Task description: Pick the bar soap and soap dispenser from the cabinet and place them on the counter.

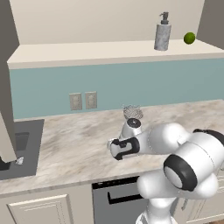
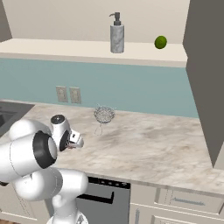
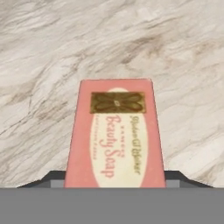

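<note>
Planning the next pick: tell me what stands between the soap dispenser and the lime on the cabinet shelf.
Nothing. In both base views the cream shelf is bare between the soap dispenser and the lime, which stand apart.
</note>
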